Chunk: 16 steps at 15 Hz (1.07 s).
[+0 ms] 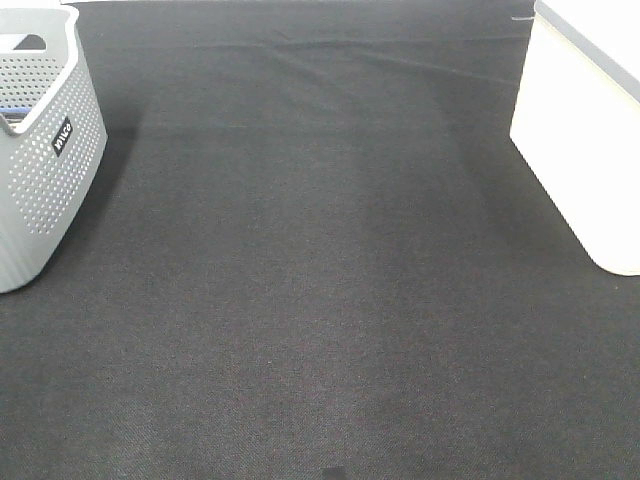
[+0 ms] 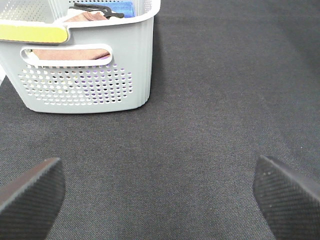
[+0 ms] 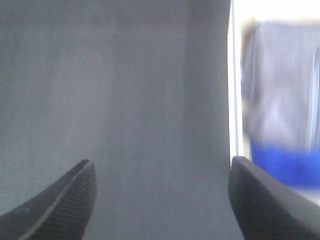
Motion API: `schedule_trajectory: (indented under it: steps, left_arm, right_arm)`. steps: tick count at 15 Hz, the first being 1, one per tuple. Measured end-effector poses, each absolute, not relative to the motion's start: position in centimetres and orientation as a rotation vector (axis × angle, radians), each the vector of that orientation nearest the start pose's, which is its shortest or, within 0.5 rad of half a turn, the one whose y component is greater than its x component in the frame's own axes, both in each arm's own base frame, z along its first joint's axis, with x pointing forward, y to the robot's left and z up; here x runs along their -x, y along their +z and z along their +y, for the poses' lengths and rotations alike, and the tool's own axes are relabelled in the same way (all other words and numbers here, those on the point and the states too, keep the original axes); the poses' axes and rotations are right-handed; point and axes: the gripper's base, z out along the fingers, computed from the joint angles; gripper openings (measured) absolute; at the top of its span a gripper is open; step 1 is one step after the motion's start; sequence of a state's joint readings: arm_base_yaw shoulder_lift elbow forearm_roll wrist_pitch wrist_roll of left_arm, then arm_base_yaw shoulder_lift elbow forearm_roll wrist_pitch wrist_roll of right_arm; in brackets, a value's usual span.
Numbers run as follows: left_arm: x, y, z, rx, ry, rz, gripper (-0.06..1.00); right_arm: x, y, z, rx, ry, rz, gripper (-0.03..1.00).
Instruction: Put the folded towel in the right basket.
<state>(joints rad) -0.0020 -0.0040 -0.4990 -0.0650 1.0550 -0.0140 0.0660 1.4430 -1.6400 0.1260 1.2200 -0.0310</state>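
Note:
No folded towel shows on the black table (image 1: 300, 280) in the exterior high view. The right basket (image 1: 580, 130) is white and stands at the far right; its inside is hidden. Neither gripper shows in that view. My left gripper (image 2: 160, 185) is open and empty above the table, facing the grey perforated left basket (image 2: 135, 55). That basket holds a pinkish cloth (image 2: 70, 53) and a blue item (image 2: 122, 7). My right gripper (image 3: 162, 190) is open and empty over a blurred grey surface. A white edge (image 3: 232, 75) and a blurred pale and blue shape (image 3: 280, 150) lie beyond it.
The grey basket (image 1: 50, 170) stands at the table's far left edge and carries a small black label. A yellow strip (image 2: 30, 32) lies on its rim. A fold runs across the table cloth at the back (image 1: 300, 55).

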Motion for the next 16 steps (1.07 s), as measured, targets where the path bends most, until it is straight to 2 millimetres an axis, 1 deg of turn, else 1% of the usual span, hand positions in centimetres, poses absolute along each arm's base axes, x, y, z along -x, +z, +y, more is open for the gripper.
schedule_trajectory:
  steps: [1,3,5,6,7,9,10,11,13,14,16]
  left_arm:
    - [0.5,27.8,-0.5,0.009,-0.088,2.035,0.97]
    - [0.5,27.8,-0.5,0.009,-0.088,2.035,0.97]
    - [0.5,27.8,-0.5,0.009,-0.088,2.035,0.97]
    - [0.5,27.8,-0.5,0.009,-0.088,2.035,0.97]
    - [0.5,27.8,-0.5,0.009,-0.088,2.035,0.97]
    - [0.5,27.8,-0.5,0.009,-0.088,2.035,0.97]
    - [0.5,27.8,-0.5,0.009,-0.088,2.035,0.97]
    - [0.5,27.8,-0.5,0.009,-0.088,2.035,0.97]
    - [0.5,27.8,-0.5,0.009,-0.088,2.035,0.97]
    - [0.5,27.8,-0.5,0.009,-0.088,2.035,0.97]
    - [0.5,27.8,-0.5,0.009,-0.088,2.035,0.97]
  right_arm:
    - [-27.1,41.6,2.9,0.115,0.180,2.538,0.70]
    - [-23.0,38.4,2.6,0.111,0.178,2.628,0.70]
    - [-19.5,34.6,2.3,0.108,0.176,2.732,0.70]
    - [-17.8,33.3,2.2,0.107,0.173,2.759,0.70]
    - [-14.9,30.8,2.0,0.105,0.172,2.803,0.70]
    - [-11.6,28.4,1.8,0.105,0.171,2.821,0.70]
    - [-10.3,27.7,1.6,0.106,0.165,2.800,0.70]
    - [-9.1,27.4,1.5,0.109,0.157,2.749,0.70]
    - [-7.3,27.2,1.3,0.156,0.127,2.638,0.70]
    - [-7.3,27.2,1.3,0.156,0.127,2.638,0.70]
    - [-5.7,27.4,1.1,0.213,0.095,2.482,0.70]
